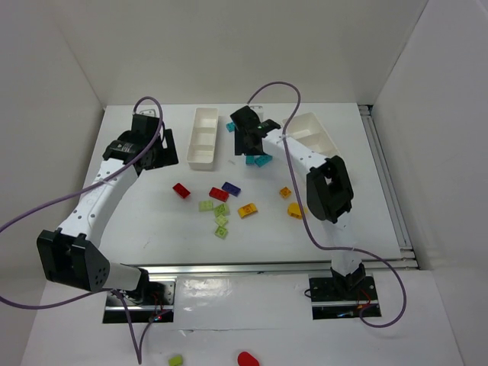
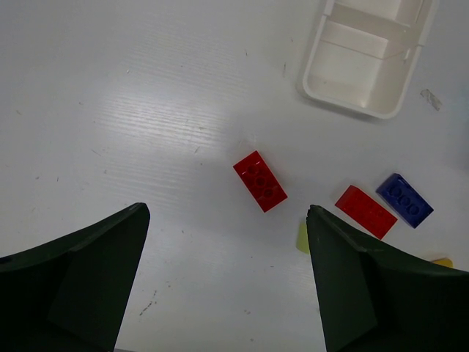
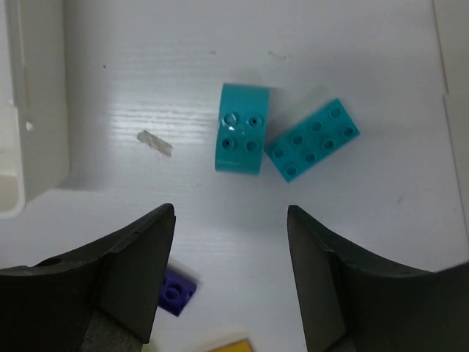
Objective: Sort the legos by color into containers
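Legos lie loose in mid-table: two red (image 1: 181, 190) (image 1: 219, 194), a dark blue one (image 1: 231, 187), several light green (image 1: 221, 221), yellow-orange ones (image 1: 247, 210) and cyan ones (image 1: 258, 159). Two white containers stand at the back, the left (image 1: 202, 137) and the right (image 1: 313, 133). My left gripper (image 2: 227, 211) is open above bare table, just short of a red brick (image 2: 260, 180). My right gripper (image 3: 231, 210) is open with nothing between its fingers, hovering just short of two cyan bricks (image 3: 240, 139) (image 3: 311, 139).
Another cyan brick (image 1: 230, 126) lies between the trays. A dark blue brick (image 3: 176, 292) shows beside my right gripper's left finger. A green piece (image 1: 175, 360) and a red piece (image 1: 248, 358) lie off the table by the arm bases. White walls enclose the table.
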`<state>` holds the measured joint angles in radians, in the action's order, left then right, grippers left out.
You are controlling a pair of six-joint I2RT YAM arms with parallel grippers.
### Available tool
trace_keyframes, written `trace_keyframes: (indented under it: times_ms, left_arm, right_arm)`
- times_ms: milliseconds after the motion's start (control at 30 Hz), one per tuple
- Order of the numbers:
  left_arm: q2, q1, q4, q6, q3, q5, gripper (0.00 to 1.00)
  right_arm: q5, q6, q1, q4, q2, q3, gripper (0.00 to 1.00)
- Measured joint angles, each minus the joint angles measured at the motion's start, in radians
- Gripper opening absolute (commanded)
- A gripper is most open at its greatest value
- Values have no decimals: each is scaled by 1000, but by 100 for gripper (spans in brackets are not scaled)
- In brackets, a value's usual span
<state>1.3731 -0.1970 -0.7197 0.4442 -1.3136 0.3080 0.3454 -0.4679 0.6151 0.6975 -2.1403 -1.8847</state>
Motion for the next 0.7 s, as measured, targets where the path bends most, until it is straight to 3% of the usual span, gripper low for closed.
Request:
trace_keyframes:
  times_ms: [100,300,467,600,700]
  left_arm:
    - [1,0,0,0,0,0,97]
    - [13,0,-2,-3,0,-3,97]
    - [52,0,-6,-4,-2,-9,97]
    - [66,0,-6,-11,-2,-13,97]
    - [66,0,-6,-23,-3,-15,97]
  right_arm:
    - [-14,4,-12,-2,-75,-69,61]
    - [-29,5,-26,26,-206,-205,60]
    - [-12,4,-27,48,-228,-254,64]
    - [9,-2,-27,50,-228,-251,76]
    - [16,-4,-27,53,-228,-240,76]
